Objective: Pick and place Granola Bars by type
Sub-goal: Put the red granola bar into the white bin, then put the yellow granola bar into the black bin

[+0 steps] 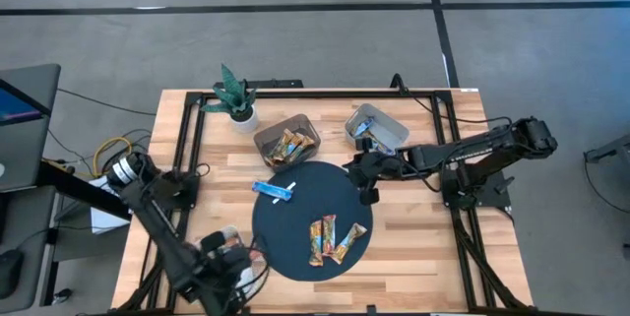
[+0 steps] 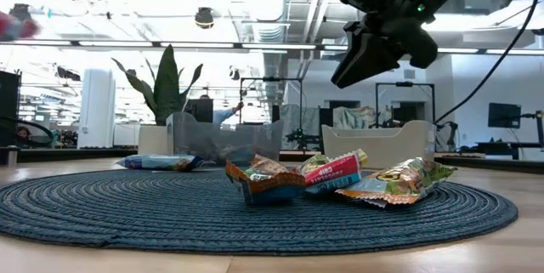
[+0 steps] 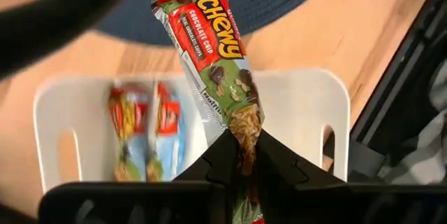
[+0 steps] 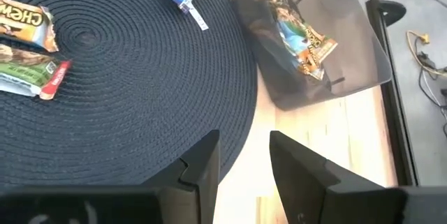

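My left gripper (image 3: 244, 151) is at the table's near left corner (image 1: 228, 253), shut on a green-and-red Chewy granola bar (image 3: 209, 49). It holds the bar over a white bin (image 3: 307, 105) with two bars (image 3: 147, 130) inside. My right gripper (image 4: 244, 151) hangs open and empty over the far right edge of the dark round mat (image 1: 295, 222), also shown in the high view (image 1: 366, 186). A blue bar (image 1: 276, 190) and three orange-and-green bars (image 1: 330, 239) lie flat on the mat. My left gripper pinches one end of the Chewy bar's wrapper (image 3: 246, 130) between its two fingers. The fingers come from above, pointing down. The bar sticks out sideways from them over the white bin, lifted clear of the table.
A brown bin (image 1: 287, 141) holding several bars stands beyond the mat's far edge, with a grey bin (image 1: 377, 127) to its right. A potted plant (image 1: 236, 104) stands at the far left. Black frame rails (image 1: 187, 149) run along the table's sides.
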